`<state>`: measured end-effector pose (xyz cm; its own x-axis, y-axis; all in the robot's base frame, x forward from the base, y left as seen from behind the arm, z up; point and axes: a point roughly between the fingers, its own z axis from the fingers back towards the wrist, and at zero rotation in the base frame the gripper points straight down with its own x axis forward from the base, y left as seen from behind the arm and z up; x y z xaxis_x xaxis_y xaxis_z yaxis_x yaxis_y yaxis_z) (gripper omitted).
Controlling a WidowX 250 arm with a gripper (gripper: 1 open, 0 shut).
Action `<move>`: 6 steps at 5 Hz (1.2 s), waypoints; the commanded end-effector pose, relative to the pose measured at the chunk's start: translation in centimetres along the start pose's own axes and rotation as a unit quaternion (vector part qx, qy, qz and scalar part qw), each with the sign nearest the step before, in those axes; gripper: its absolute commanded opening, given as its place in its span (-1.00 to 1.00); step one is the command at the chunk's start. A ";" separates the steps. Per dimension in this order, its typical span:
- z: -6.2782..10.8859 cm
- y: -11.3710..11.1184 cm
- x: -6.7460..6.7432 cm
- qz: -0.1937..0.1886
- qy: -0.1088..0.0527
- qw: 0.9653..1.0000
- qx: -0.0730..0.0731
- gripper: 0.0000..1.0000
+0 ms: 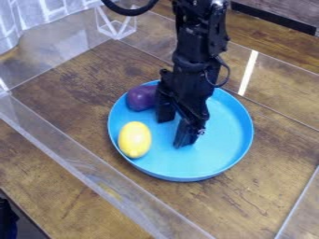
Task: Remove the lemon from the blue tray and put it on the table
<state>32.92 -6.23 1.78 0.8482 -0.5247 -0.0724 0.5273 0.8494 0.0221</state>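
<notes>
The yellow lemon [133,139] lies inside the blue tray [227,140], near its left rim. My black gripper [177,125] points straight down into the middle of the tray, just right of the lemon and apart from it. Its jaws stand open and I see nothing held between them. The tray rests on the dark wooden table [75,89].
A dark purple eggplant-like object [144,97] sits in the tray behind the lemon, close to the gripper's left finger. Clear transparent panels [56,140] stand along the table's left and front sides. A white frame [118,23] stands at the back.
</notes>
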 end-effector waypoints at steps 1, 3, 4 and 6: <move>-1.3 -0.4 -1.6 0.004 0.027 1.000 -0.013 1.00; -1.3 0.0 -2.3 0.015 0.031 0.999 -0.016 1.00; -1.3 0.2 -2.7 0.020 0.032 0.999 -0.019 1.00; -1.3 0.6 -3.3 0.030 0.035 0.999 -0.024 1.00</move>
<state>31.85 -5.03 1.87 0.8672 -0.4905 -0.0852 0.4925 0.8703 0.0026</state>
